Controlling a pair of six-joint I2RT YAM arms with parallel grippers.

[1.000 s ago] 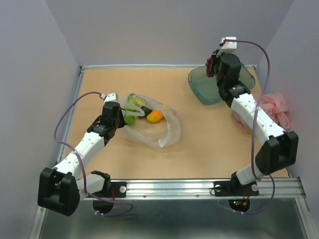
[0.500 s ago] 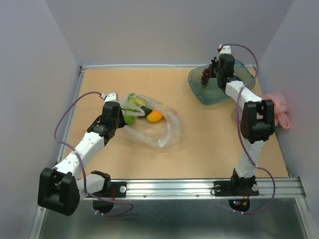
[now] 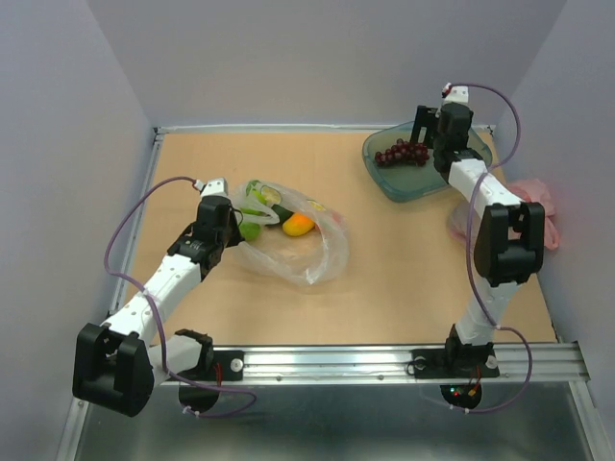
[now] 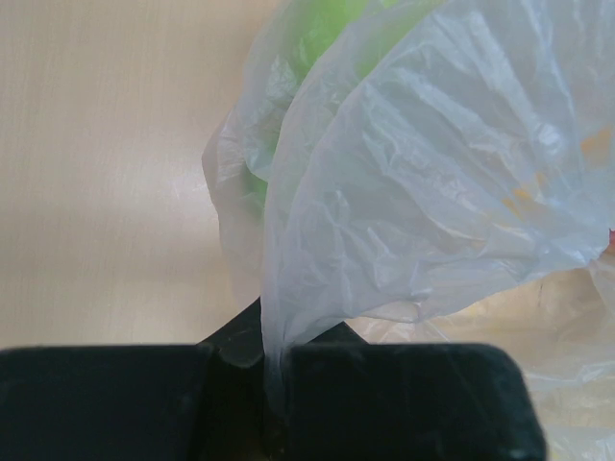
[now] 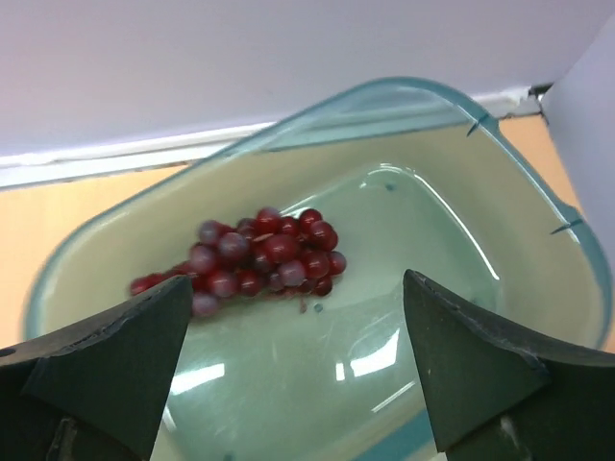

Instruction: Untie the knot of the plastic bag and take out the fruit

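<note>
The clear plastic bag (image 3: 306, 252) lies crumpled at the table's left centre. My left gripper (image 3: 221, 216) is shut on a pinched fold of the bag (image 4: 413, 173), which runs down between the left gripper's (image 4: 274, 384) jaws. Inside the bag show a green fruit (image 3: 250, 230), another green one (image 3: 265, 195) and an orange-yellow fruit (image 3: 299, 224). The dark red grape bunch (image 3: 402, 153) lies in the teal tray (image 3: 386, 182) at the back right. My right gripper (image 3: 426, 130) hangs open just above the grapes (image 5: 255, 261), touching nothing, its midpoint (image 5: 296, 288) over the tray (image 5: 423, 91).
A pink plastic bag (image 3: 534, 206) lies at the right edge, beside the right arm. Grey walls close the table on three sides. A metal rail (image 3: 365, 363) runs along the near edge.
The right gripper has opened over the tray and let go of the grape bunch, which now lies in it. The left arm and the bag have not moved.
</note>
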